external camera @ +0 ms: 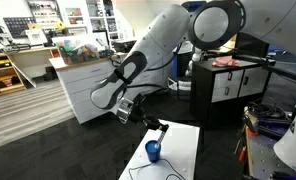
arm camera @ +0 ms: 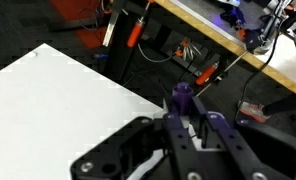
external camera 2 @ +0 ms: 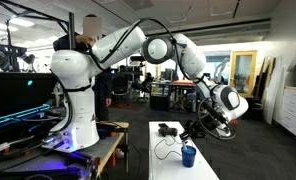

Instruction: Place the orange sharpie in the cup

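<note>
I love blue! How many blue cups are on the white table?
1. The blue cup stands on the white table near the gripper, seen in both exterior views. The wrist view shows none.

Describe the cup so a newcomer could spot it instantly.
Find the long white table below the robot's arm. On it stands the cup, small and round. It is the only bright blue thing there; the black gadget farther along the table is low and dark.
</note>
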Robot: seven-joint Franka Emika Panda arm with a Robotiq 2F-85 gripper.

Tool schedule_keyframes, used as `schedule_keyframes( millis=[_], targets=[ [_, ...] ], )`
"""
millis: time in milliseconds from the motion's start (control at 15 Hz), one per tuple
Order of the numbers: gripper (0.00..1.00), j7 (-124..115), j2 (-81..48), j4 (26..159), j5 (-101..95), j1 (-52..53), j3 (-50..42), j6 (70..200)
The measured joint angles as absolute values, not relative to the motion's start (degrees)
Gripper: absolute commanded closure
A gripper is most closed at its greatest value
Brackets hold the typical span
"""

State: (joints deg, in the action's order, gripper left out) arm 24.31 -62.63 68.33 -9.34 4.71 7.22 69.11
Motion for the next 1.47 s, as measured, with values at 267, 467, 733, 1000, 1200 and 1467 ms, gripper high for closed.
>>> schedule_keyframes(
  millis=[267,467,733,1000,1200,1467],
  targets=[
    [0.94,24.7,-63.0,66.5,-9.5,5.2,7.2,68.1],
    [0.94,25.3,-64.5,64.1,-9.5,5.5,7.2,66.1],
    [0.94,26.6,-67.6,60.2,-9.7,5.6,7.2,62.4],
    [0.94,27.5,-70.5,56.1,-10.4,5.8,7.2,59.8],
    [0.94,28.7,-72.0,53.2,-11.4,5.9,7.2,59.4],
    [0.94,29.8,-73.5,50.0,-12.3,5.9,7.1,59.2]
  ],
)
